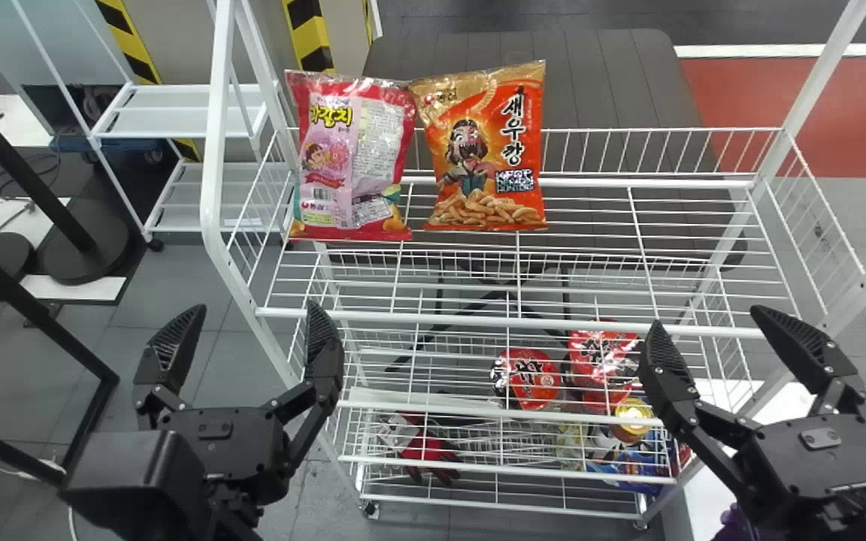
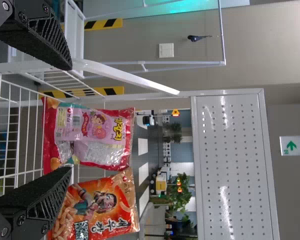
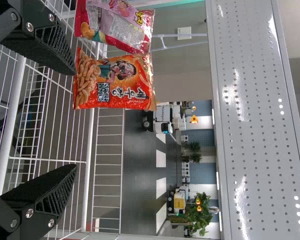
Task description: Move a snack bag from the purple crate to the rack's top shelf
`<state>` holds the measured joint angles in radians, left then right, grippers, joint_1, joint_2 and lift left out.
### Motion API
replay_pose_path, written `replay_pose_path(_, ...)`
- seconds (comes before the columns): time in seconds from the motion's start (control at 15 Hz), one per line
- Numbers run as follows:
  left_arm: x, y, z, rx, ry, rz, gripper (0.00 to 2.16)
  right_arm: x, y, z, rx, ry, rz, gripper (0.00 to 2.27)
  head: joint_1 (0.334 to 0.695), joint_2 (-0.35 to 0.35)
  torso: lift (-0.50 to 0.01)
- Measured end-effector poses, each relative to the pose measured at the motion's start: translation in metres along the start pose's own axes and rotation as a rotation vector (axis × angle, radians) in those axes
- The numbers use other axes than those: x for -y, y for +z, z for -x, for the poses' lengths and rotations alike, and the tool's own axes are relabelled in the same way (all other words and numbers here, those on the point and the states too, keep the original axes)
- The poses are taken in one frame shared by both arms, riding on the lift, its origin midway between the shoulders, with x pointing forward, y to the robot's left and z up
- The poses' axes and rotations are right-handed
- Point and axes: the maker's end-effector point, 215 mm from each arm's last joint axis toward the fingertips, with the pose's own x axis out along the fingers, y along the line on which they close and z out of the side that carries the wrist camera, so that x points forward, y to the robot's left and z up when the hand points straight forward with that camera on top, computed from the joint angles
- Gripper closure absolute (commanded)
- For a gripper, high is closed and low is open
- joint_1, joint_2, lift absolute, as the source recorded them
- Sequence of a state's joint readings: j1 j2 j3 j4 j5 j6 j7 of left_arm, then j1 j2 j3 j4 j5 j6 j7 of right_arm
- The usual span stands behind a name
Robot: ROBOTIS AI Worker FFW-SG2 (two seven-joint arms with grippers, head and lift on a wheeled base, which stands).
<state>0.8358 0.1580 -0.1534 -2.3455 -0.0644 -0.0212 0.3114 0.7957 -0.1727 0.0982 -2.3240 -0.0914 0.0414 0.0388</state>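
On the rack's top shelf (image 1: pixel 591 319), a pink-and-red snack bag (image 1: pixel 350 158) and an orange snack bag (image 1: pixel 487 150) stand side by side at the left back. My left gripper (image 1: pixel 249 327) is open in front of the shelf's left corner, nothing between its fingers. My right gripper (image 1: pixel 711 330) stands open before the shelf's right part, also holding nothing. In the left wrist view the pink bag (image 2: pixel 90 135) lies beyond the open left gripper (image 2: pixel 70 117). In the right wrist view the orange bag (image 3: pixel 115 82) is beyond the open right gripper (image 3: pixel 76 120). Something purple (image 1: pixel 737 526) shows at the bottom right edge.
Lower shelves hold red packs (image 1: pixel 527 378), a yellow-lidded item (image 1: pixel 632 419) and a blue pack (image 1: pixel 640 462). White rack posts (image 1: pixel 215 150) rise at both sides. A white surface (image 1: pixel 711 481) lies at the lower right, and black poles (image 1: pixel 27 300) stand at the left.
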Motion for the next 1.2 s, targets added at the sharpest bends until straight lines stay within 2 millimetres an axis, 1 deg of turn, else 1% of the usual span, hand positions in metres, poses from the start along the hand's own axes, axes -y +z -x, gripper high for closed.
replay_pose_path(0.67, 0.0001, -0.0051, -0.0009, -0.012, 0.000, -0.005, 0.10, -0.0020, 0.0000, -0.0004, -0.002, 0.029, -0.012, 0.17, 0.695, 0.084, 0.000)
replay_pose_path(0.93, 0.0001, -0.0058, -0.0009, -0.015, 0.000, -0.006, 0.10, 0.0041, 0.0017, 0.0008, 0.005, 0.024, -0.024, 0.17, 0.695, 0.074, 0.000)
replay_pose_path(1.2, 0.0006, -0.0037, -0.0010, -0.011, -0.001, -0.005, 0.10, 0.0052, 0.0039, 0.0025, 0.008, 0.019, -0.025, 0.17, 0.695, 0.071, -0.019)
